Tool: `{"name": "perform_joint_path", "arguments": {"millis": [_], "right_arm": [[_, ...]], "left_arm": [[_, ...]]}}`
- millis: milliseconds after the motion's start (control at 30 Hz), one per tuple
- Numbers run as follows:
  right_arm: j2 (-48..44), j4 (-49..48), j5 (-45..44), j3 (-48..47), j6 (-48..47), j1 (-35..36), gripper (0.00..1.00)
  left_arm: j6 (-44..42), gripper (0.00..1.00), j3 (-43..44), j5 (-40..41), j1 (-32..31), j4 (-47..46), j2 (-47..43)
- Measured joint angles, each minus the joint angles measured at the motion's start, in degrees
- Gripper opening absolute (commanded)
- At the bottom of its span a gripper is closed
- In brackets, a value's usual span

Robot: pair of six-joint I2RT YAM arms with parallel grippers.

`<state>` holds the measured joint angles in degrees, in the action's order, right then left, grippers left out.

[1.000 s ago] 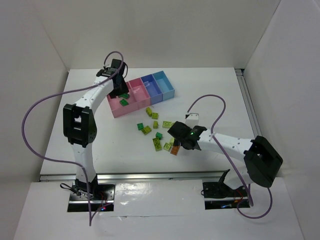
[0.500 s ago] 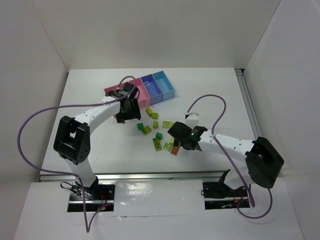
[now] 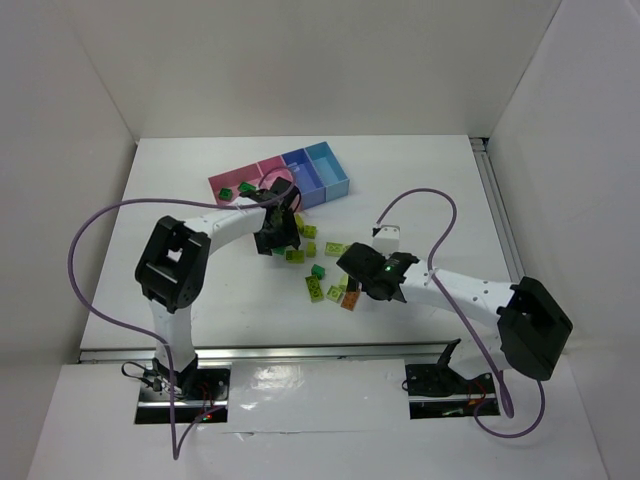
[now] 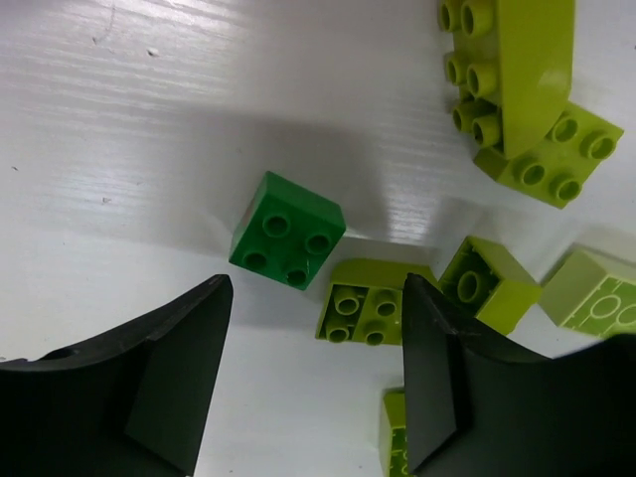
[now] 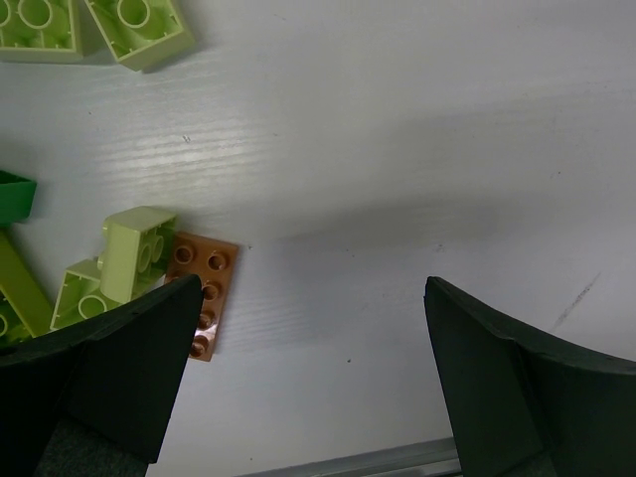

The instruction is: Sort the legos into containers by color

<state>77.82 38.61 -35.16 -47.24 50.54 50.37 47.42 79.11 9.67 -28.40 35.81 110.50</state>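
Several legos lie scattered on the white table (image 3: 200,290). In the left wrist view my left gripper (image 4: 316,298) is open and empty, low over a dark green lego (image 4: 288,231) and a yellow-green lego (image 4: 373,301) that lies just ahead of the jaws. It shows in the top view (image 3: 280,240) at the pile's left edge. My right gripper (image 5: 313,298) is open and empty, with the orange-brown lego (image 5: 204,293) beside its left finger; it also shows in the top view (image 3: 362,290). The containers (image 3: 300,170) stand behind the pile. Two dark green legos (image 3: 237,190) lie in the leftmost pink one.
More yellow-green legos (image 3: 315,288) and a dark green one (image 3: 318,271) lie between the two grippers. A yellow-green curved piece (image 4: 517,70) lies ahead of the left gripper. White walls enclose the table on three sides. A metal rail (image 3: 300,350) runs along the near edge.
My left arm has swung from over the pink container down and right to the lego pile's left edge. My right arm has barely moved.
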Motion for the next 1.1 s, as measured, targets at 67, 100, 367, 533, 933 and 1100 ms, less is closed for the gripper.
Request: {"name": "perform_joint_path", "arguments": {"millis": [67, 100, 367, 533, 933, 1100], "right_arm": [[-0.02, 0.02, 0.02, 0.00, 0.09, 0.00, 1.00], [-0.02, 0.07, 0.02, 0.00, 0.17, 0.00, 1.00], [-0.22, -0.13, 0.31, 0.09, -0.17, 0.02, 1.00], [-6.01, -4.63, 4.17, 4.46, -3.85, 0.72, 0.99], [-8.83, -9.29, 6.36, 5.79, -7.10, 1.09, 0.99], [-7.58, -9.20, 6.51, 4.48, -7.19, 1.14, 0.99]], "left_arm": [[0.76, 0.71, 0.09, 0.85, 0.00, -0.31, 0.15], [0.85, 0.71, 0.11, 1.18, 0.00, -0.24, 0.26], [1.03, 0.74, 0.09, 2.60, 0.02, 0.13, 1.05], [0.46, 0.75, 0.09, 3.98, 0.02, 0.15, 1.05], [-1.86, 0.65, 0.02, 5.86, 1.90, 0.09, 1.07], [-2.67, 0.50, 0.02, 5.68, 2.49, -0.02, 1.44]]}}
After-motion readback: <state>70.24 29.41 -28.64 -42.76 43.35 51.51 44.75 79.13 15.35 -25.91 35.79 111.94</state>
